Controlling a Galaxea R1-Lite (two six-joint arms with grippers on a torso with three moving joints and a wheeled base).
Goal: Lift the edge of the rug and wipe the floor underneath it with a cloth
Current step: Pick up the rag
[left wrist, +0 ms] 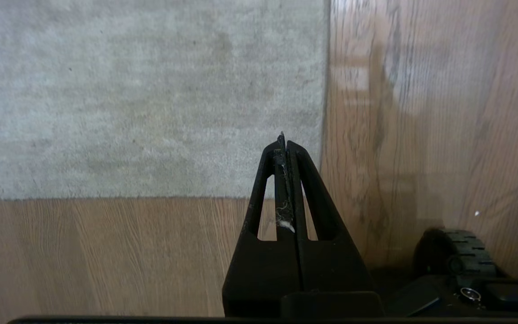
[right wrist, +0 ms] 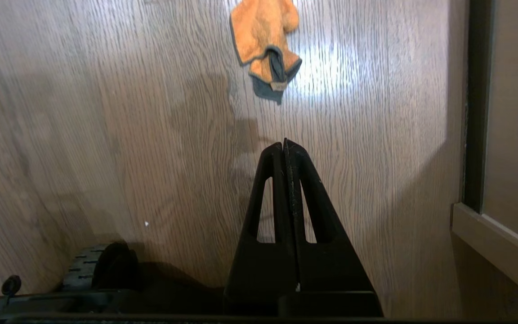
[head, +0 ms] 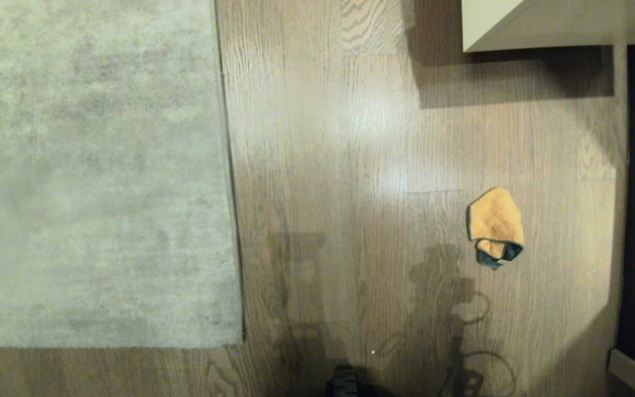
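Nothing of the task looks begun. The rug (head: pixel 91 171) lies flat on the left of the scene, its right edge (head: pixel 228 182) and near corner (head: pixel 240 339) down on the floor (head: pixel 339 165), with no fold or lift showing. The cloth (head: pixel 495 226) sits crumpled on the bare planks to the right, well apart from the rug, its teal trim turned toward the near side. Neither arm appears in the head view; only their shadows fall on the floor near the base. In the left wrist view the left gripper (left wrist: pixel 284 143) has its fingers pressed together, empty, and hangs above the rug's near corner, the rug edge (left wrist: pixel 324 112) running just beside it. In the right wrist view the right gripper (right wrist: pixel 284 145) is likewise pressed together and empty, pointing toward the cloth (right wrist: pixel 263 40) but short of it. A pale cabinet (head: pixel 543 25) stands at the far right. Everything is left to do: pick up the cloth, raise the edge, and wipe beneath.
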